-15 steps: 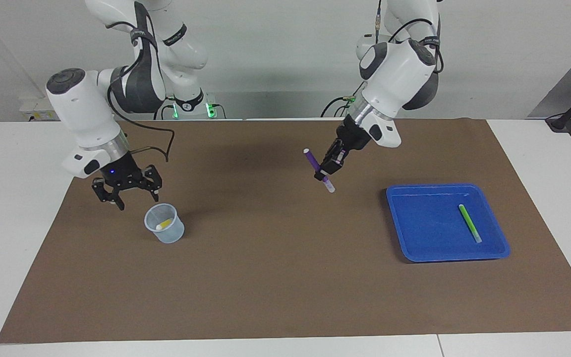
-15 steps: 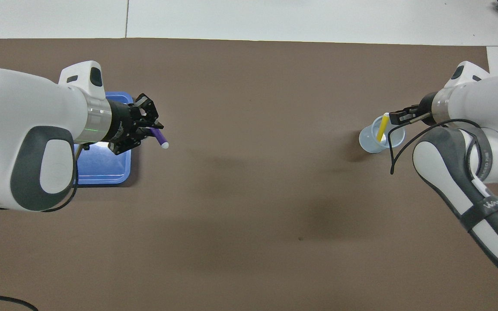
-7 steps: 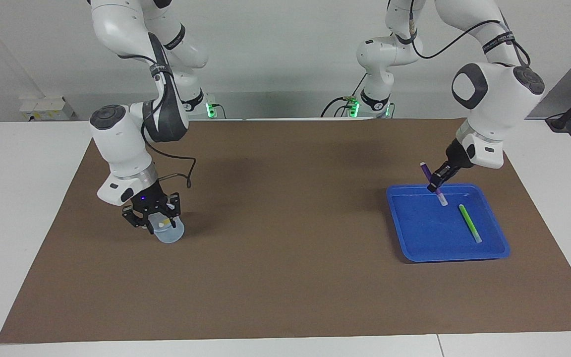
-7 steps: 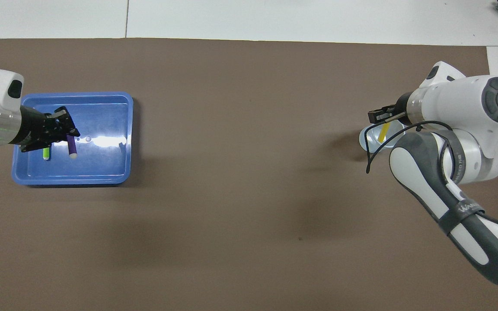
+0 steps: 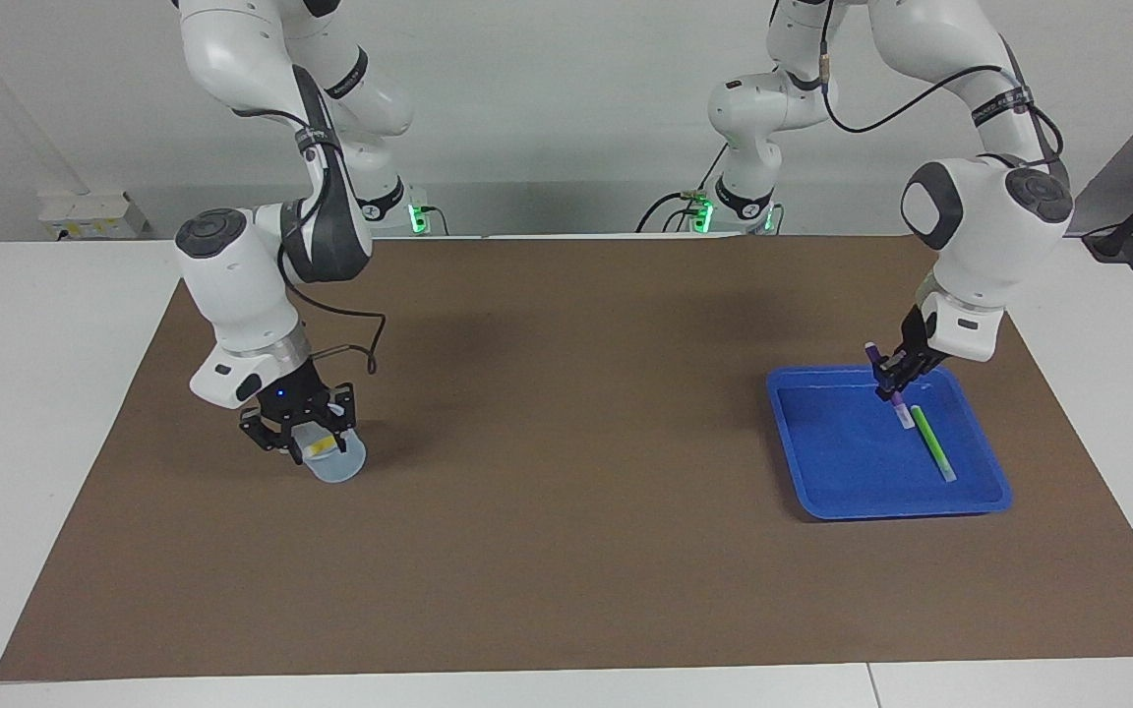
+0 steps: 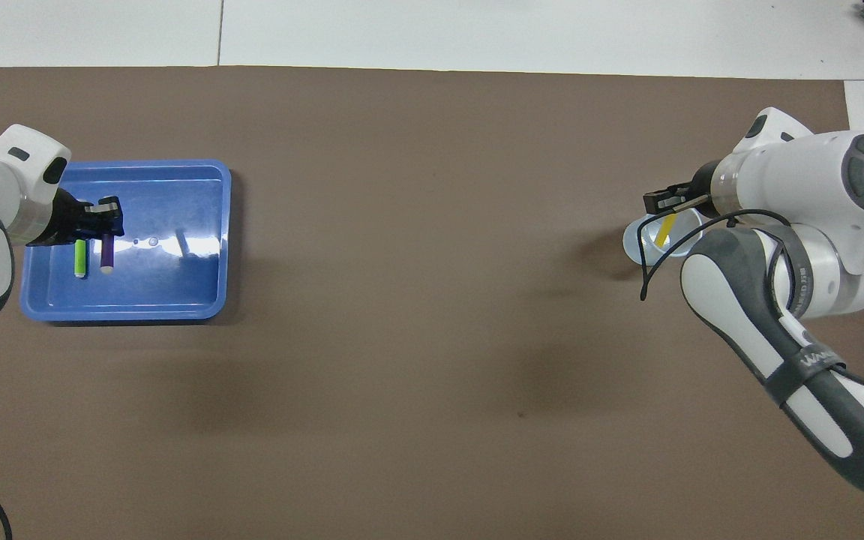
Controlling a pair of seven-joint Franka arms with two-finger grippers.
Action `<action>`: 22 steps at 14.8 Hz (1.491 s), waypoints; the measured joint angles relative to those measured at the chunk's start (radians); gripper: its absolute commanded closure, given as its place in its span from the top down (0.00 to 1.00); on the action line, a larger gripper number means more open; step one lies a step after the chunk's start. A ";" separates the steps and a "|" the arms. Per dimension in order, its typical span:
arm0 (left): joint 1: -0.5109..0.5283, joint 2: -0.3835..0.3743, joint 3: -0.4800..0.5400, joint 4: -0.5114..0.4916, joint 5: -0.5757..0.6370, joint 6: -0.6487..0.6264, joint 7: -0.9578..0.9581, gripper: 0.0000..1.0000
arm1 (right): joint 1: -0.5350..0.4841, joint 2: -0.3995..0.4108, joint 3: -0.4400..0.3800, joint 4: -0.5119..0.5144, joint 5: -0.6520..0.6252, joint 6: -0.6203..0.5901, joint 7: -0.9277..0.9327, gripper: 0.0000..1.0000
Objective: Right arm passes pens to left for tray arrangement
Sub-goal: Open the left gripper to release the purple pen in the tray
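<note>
left gripper [image 5: 893, 385]: clamped on the purple pen [image 5: 896, 401], over the tray [image 5: 822, 492] at the left arm's end of the table. Pen's lower tip is still several cm above the tray floor.
right gripper [image 5: 299, 433]: down at the rim of the translucent cup [image 5: 338, 466], at the right arm's end. Fingers straddle the yellow pen [image 5: 323, 447]; can't tell if they have closed on it.
green pen [image 5: 932, 442]: lying flat in the tray, released.
progress: one of three pens placed, the second about to be set down, the third not yet out of the cup. Judgement: a bit over a third done.
left to do: release purple; pull yellow; hand it over mid-table; place it.
purple axis: steeply tilted in the grip, pale tip down and away from the robots, cap end up by the fingers.
green axis: long axis running near-to-far, slightly skewed; pale tip at the end farther from the robots. Purple sits just beside it, roughly parallel in the overhead view.
yellow axis: leaning in the cup, top end toward the right gripper.
</note>
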 measured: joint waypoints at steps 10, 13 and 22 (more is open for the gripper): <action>0.035 0.161 -0.008 0.067 0.084 0.117 0.170 0.00 | -0.025 0.000 -0.004 -0.013 -0.023 -0.001 0.000 0.16; 0.035 0.191 -0.007 0.066 0.084 0.153 0.191 0.00 | -0.026 -0.001 -0.004 -0.012 -0.024 -0.001 0.000 0.00; 0.079 0.219 -0.003 0.051 0.084 0.209 0.251 0.00 | -0.026 -0.012 -0.004 0.005 -0.024 -0.054 0.000 0.00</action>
